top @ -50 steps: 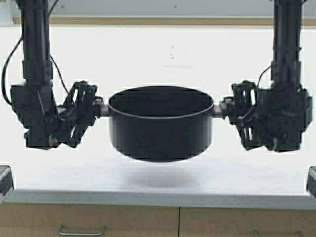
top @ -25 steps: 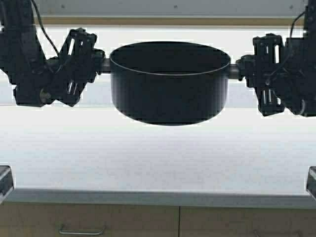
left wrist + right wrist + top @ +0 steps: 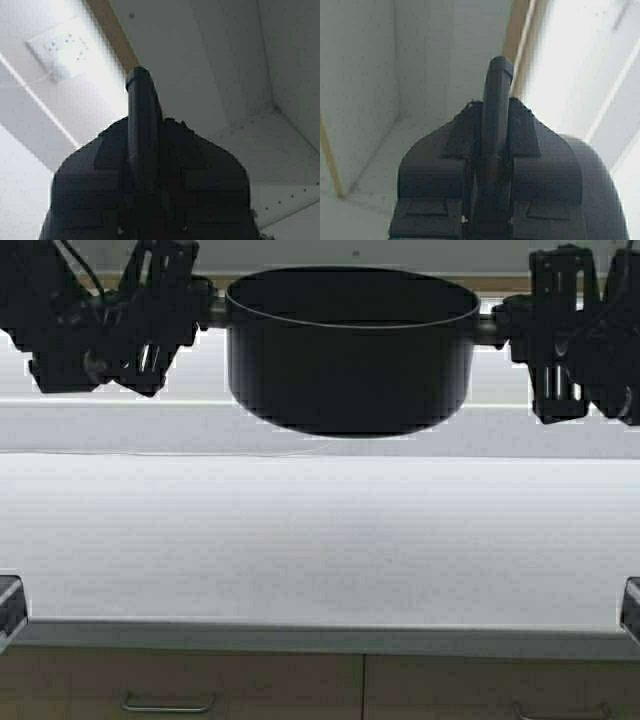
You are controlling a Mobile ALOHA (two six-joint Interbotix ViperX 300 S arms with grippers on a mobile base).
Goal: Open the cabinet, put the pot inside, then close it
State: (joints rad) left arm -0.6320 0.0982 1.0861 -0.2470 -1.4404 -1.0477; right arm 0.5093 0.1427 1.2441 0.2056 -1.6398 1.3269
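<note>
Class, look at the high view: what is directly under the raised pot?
Only bare white countertop lies beneath the pot, with clear air between. The left pincer and right pincer hold its handles.

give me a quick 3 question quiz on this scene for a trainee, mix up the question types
1. True or false: the pot rests on the white countertop.
2. Multiple choice: how is the pot held? A) by the left gripper alone B) by the left gripper and the right gripper, one on each side handle C) by its rim
3. Fill in: below the countertop's front edge sit tan drawer fronts with ____ silver pulls.

Key: 1. False, it hangs in the air above it. 2. B. 3. horizontal.
</note>
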